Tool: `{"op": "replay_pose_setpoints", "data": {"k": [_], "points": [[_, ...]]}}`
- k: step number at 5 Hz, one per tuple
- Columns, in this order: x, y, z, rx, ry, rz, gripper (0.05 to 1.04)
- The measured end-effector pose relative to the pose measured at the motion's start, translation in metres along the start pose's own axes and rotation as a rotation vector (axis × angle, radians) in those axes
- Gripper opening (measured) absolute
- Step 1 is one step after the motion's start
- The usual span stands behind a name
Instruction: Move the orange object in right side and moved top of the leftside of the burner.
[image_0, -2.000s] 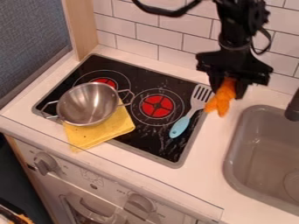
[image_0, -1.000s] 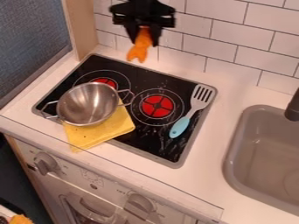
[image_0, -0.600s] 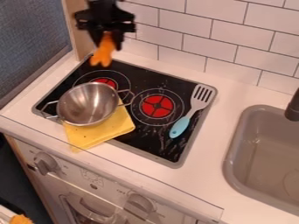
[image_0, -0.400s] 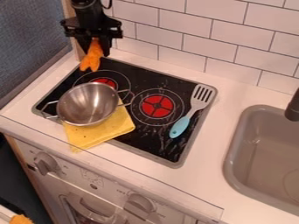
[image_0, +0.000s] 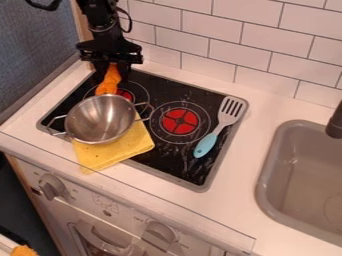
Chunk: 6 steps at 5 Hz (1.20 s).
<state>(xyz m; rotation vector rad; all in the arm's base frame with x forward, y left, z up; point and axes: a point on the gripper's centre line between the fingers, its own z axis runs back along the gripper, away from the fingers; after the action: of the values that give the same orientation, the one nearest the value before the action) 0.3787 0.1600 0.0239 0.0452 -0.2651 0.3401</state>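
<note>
A black claw (image_0: 110, 71) is clamped on an orange object (image_0: 108, 84) above the far left part of a black stovetop (image_0: 175, 161), just inside its far edge. The object hangs tilted, its lower end over the left burner (image_0: 123, 94) and right beside the far rim of a steel pot (image_0: 100, 120); whether the two touch cannot be told. The pot covers the burner's near side, one handle reaching toward the stovetop's left edge, the other pointing right, toward the right burner (image_0: 179, 121). Beneath the pot, a folded yellow cloth (image_0: 113, 153) spills over the stovetop's near edge. Bare black glass runs between the pot and a slotted spatula (image_0: 213, 132), which lies along the right edge, head far, blue handle near. A strip of white surface (image_0: 242, 175) separates that edge from a gray sink (image_0: 266, 186) at right; a narrower strip runs between the stovetop and the tiled wall (image_0: 260, 47).
</note>
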Motion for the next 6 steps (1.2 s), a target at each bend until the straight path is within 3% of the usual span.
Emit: {"op": "replay_pose_setpoints", "data": {"k": [1,2,3,4,6], "points": [[0.003,0.000,-0.003,-0.003,0.003,0.008,0.550],[0.001,-0.006,-0.009,-0.043,0.040,0.005,0.848],[0.001,0.000,-0.006,-0.002,0.058,0.010,1.008],[0.000,-0.005,-0.005,0.017,0.075,0.001,1.003],[0.010,-0.010,0.016,0.004,0.024,-0.012,1.000]]}}
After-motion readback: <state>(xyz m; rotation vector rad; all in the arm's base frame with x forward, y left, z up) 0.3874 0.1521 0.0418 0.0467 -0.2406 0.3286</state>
